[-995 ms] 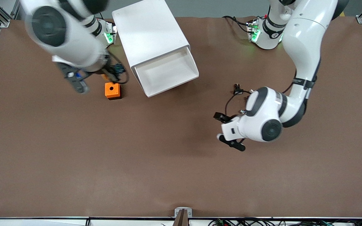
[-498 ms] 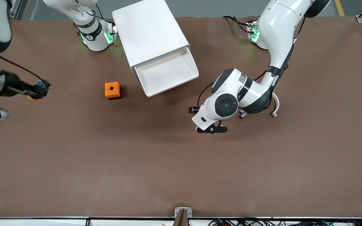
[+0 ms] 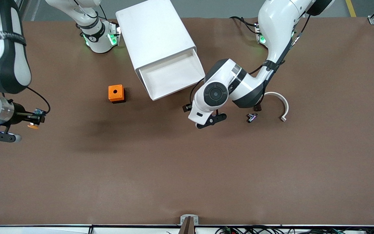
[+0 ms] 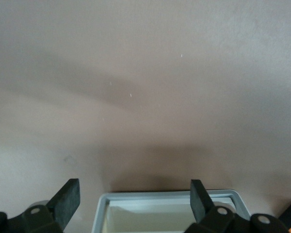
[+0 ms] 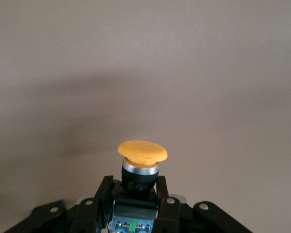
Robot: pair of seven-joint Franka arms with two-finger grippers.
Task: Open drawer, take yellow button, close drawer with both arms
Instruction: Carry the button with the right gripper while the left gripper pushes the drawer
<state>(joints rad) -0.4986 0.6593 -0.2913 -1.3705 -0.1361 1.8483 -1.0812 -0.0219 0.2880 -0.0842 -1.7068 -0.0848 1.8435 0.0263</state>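
Observation:
My right gripper (image 3: 37,118) is shut on the button (image 3: 32,126) and holds it in the air over the table at the right arm's end. In the right wrist view the button's orange-yellow cap (image 5: 141,151) sticks out past the right gripper (image 5: 133,184). The white drawer (image 3: 177,91) stands pulled out of its white cabinet (image 3: 154,32) and looks empty. My left gripper (image 3: 189,110) is open and empty in the air by the drawer's front. The left wrist view shows the drawer's rim (image 4: 165,196) framed below the left gripper (image 4: 134,187).
An orange cube with a round hole (image 3: 116,93) sits on the table beside the drawer, toward the right arm's end. A small black part (image 3: 251,117) and a white curved piece (image 3: 283,104) lie toward the left arm's end.
My right arm has swung from beside the orange cube out to its end of the table, carrying the button. My left arm has moved from mid-table to the drawer's front.

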